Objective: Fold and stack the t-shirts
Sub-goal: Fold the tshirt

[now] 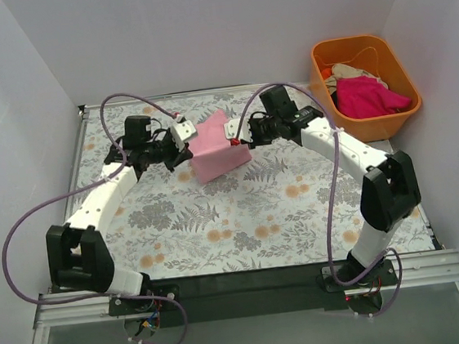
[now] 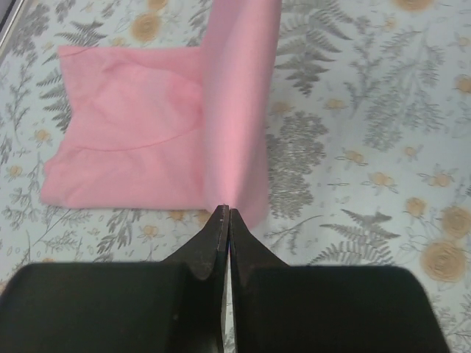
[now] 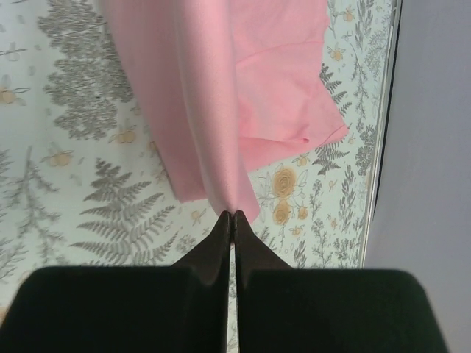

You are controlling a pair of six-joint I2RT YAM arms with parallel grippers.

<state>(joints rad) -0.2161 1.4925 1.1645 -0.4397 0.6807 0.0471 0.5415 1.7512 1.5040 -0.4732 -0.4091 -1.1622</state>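
Floral-print table [image 1: 219, 230], both arms reaching in toward its far centre. Light pink t-shirt [image 1: 217, 149] lies there partly folded, one layer flat on the cloth and a fold raised between the grippers. Orange tub [image 1: 323, 88] at the far right corner holds a magenta t-shirt [image 1: 369, 96] with cream cloth [image 1: 350, 70] behind it. Left gripper [image 2: 226, 212] has its jaws pressed together, pinching the pink fold. Right gripper [image 3: 232, 215] pinches the fold's other end likewise.
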